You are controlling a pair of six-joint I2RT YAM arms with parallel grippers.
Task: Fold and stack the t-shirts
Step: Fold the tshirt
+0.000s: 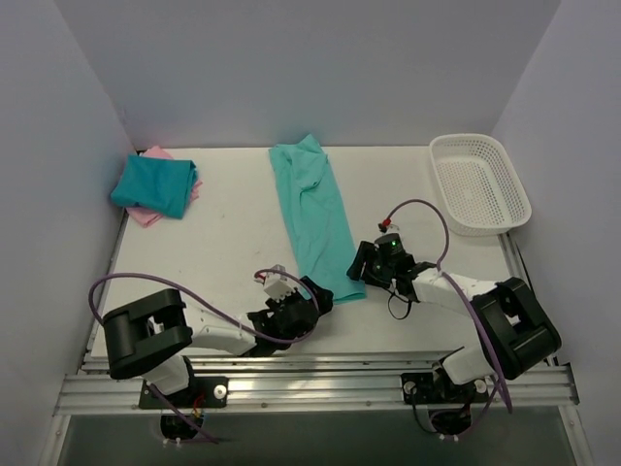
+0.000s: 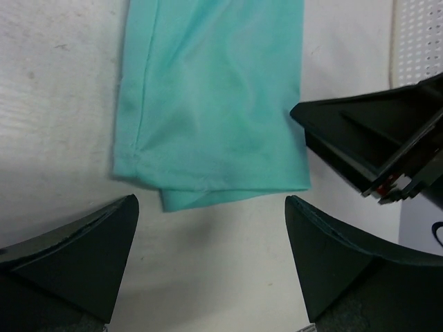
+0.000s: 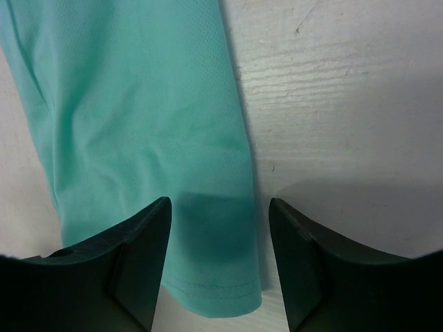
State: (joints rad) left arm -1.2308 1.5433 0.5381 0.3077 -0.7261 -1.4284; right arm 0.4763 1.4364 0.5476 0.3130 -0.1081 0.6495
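Green shirt (image 1: pixel 312 209) lies lengthwise, hem nearest. Right gripper (image 3: pixel 219 204), spread apart, straddles the hem corner; left gripper (image 2: pixel 211 202), also apart, sits just short.

Light teal shirt (image 1: pixel 312 216) lies lengthwise mid-table (teal-blue shirt (image 1: pixel 153 184) atop pink shirt (image 1: pixel 145 216)).

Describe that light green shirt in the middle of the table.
The light teal-green t-shirt is soft, fine-knit fabric, folded into a long narrow strip with mild wrinkles and a stitched hem at its near end. It lies flat on the white table, running from the far edge towards the arms, slightly slanted. The open right tool straddles its near right corner; the open left tool sits just short of the near end.
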